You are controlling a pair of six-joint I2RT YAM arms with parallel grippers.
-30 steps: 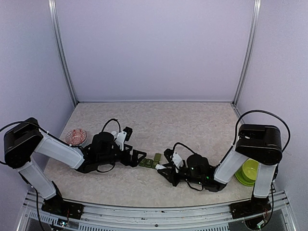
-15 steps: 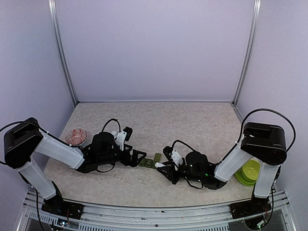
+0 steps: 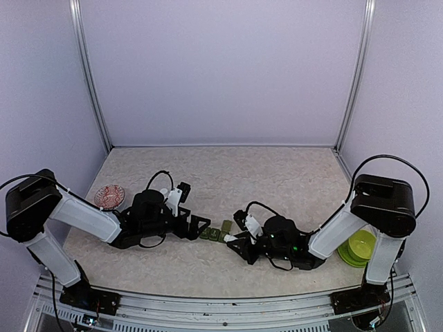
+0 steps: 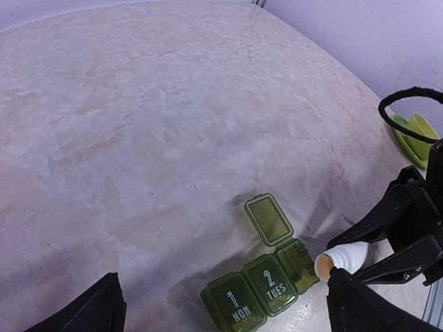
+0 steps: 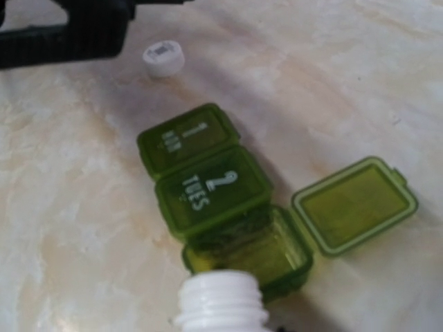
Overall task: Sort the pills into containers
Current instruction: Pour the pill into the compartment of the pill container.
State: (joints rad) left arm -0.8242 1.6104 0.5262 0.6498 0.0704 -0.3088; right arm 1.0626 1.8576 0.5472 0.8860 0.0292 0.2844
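A green pill organizer (image 3: 217, 232) lies between the arms. Its MON and TUES lids (image 5: 208, 190) are closed. The third compartment (image 5: 266, 252) stands open with its lid (image 5: 354, 205) flipped back. My right gripper (image 3: 235, 242) is shut on an uncapped white bottle (image 5: 220, 301). The bottle (image 4: 344, 258) is tipped over with its mouth at the rim of the open compartment. My left gripper (image 3: 202, 223) is open and empty, just left of the organizer's (image 4: 266, 287) MON end. The pills themselves do not show clearly.
A white bottle cap (image 5: 164, 57) lies on the table beyond the organizer, near the left fingers (image 5: 69, 34). A pink patterned bowl (image 3: 109, 196) sits at the left edge. A lime-green bowl (image 3: 358, 247) sits at the right, beside the right arm's base.
The right arm's elbow has crept slightly right, while the bottle's mouth has stayed about where it was at the open compartment. The left arm and the organizer have not moved.
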